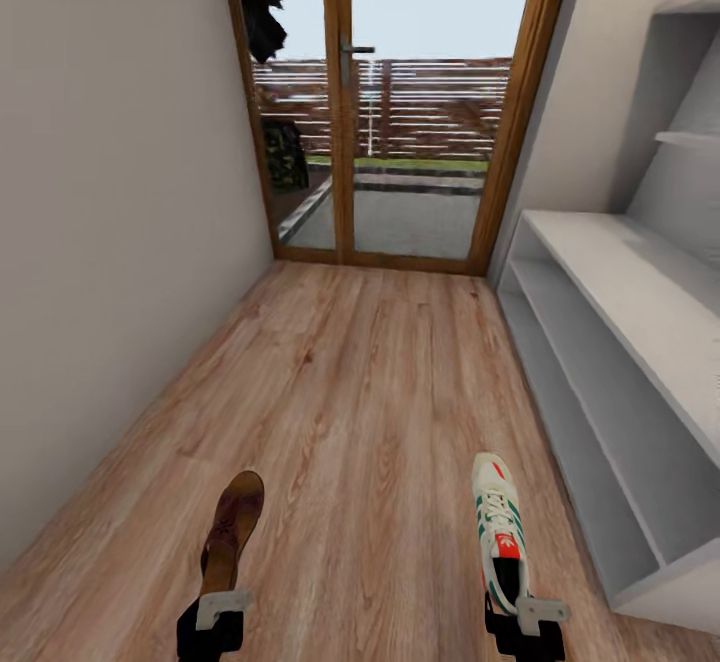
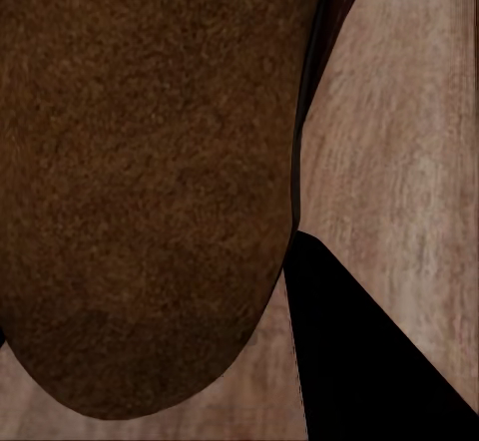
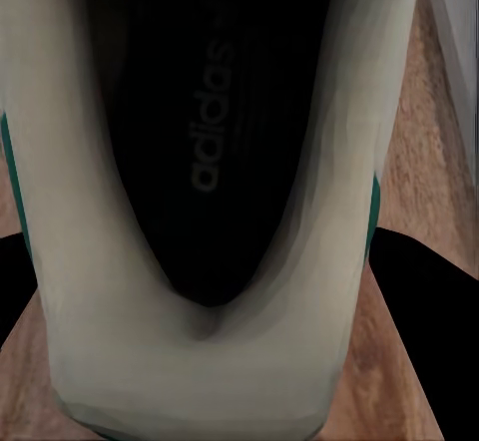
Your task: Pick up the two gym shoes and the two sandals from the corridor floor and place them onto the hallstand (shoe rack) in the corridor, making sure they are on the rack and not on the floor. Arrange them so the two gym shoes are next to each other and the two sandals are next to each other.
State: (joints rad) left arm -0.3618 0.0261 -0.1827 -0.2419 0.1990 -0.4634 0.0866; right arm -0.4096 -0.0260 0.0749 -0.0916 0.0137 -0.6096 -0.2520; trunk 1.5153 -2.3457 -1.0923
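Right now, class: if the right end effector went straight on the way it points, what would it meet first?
The gym shoe it already grips; beyond its toe, probably open corridor floor, though depth is unclear.

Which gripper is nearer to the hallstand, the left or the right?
Right. The right gripper, holding a gym shoe, is beside the hallstand; the left gripper, holding a sandal, is farther across the floor.

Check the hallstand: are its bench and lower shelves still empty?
Empty where visible: the hallstand shows bare grey surfaces; the gym shoe is at the right gripper.
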